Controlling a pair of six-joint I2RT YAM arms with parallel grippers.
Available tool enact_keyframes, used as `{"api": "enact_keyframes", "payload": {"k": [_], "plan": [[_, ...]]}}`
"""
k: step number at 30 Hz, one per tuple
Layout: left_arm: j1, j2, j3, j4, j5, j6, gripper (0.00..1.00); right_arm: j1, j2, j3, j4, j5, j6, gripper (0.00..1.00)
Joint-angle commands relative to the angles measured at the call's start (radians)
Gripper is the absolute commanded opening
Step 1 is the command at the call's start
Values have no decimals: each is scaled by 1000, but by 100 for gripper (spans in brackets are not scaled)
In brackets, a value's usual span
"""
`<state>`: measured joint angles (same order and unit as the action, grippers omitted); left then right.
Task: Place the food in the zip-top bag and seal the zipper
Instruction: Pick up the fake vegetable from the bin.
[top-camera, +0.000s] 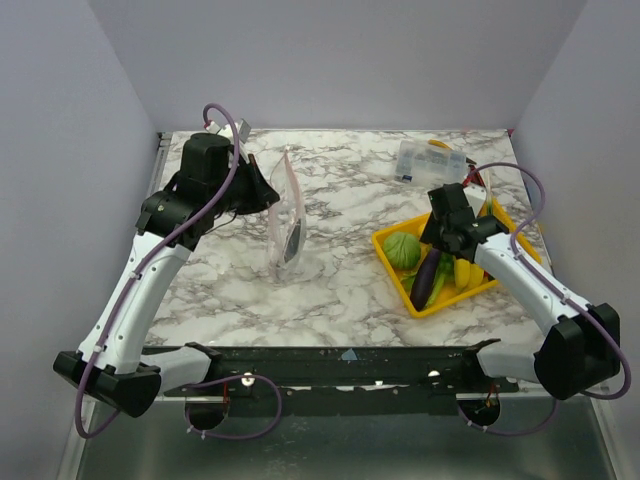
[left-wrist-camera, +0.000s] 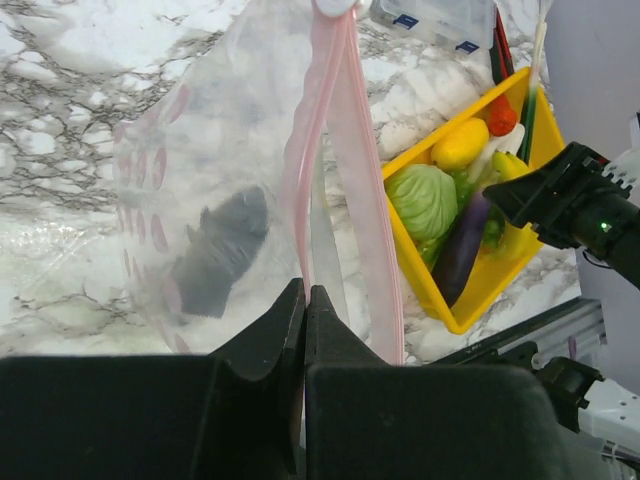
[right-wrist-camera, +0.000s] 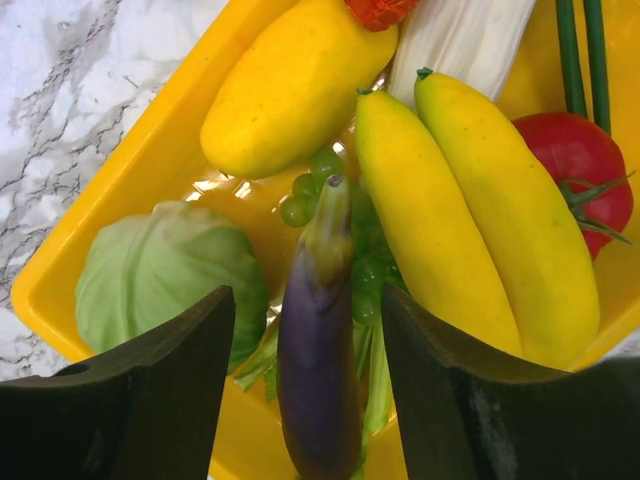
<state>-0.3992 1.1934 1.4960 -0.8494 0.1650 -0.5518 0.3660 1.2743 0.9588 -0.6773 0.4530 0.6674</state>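
Observation:
The clear zip-top bag (top-camera: 288, 215) stands upright mid-table, held up by its mouth. My left gripper (left-wrist-camera: 305, 290) is shut on one side of the pink zipper (left-wrist-camera: 345, 150), and the mouth gapes beside it. A dark shape (left-wrist-camera: 220, 250) shows through the plastic; I cannot tell what it is. The food lies in a yellow tray (top-camera: 440, 305): a green cabbage (right-wrist-camera: 160, 270), a purple eggplant (right-wrist-camera: 318, 350), bananas (right-wrist-camera: 470, 230) and a red tomato (right-wrist-camera: 575, 160). My right gripper (right-wrist-camera: 305, 295) hangs open low over the tray, one finger on each side of the eggplant, with gaps.
A rigid clear compartment box (top-camera: 430, 160) sits at the back right behind the tray. A yellow fruit (right-wrist-camera: 290, 85), green grapes (right-wrist-camera: 310, 180) and leafy stalks crowd the tray around the eggplant. Marble table edges and white walls ring the workspace.

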Motion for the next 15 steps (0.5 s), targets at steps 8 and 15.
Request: {"api": "enact_keyframes", "payload": {"k": [8,15], "plan": [[5,13,-97,126,169,34,0,-7,94,-60,157,18,23,52],[5,18,-154,186,238,26,0,-7,116,-75,171,30,29,50]]}}
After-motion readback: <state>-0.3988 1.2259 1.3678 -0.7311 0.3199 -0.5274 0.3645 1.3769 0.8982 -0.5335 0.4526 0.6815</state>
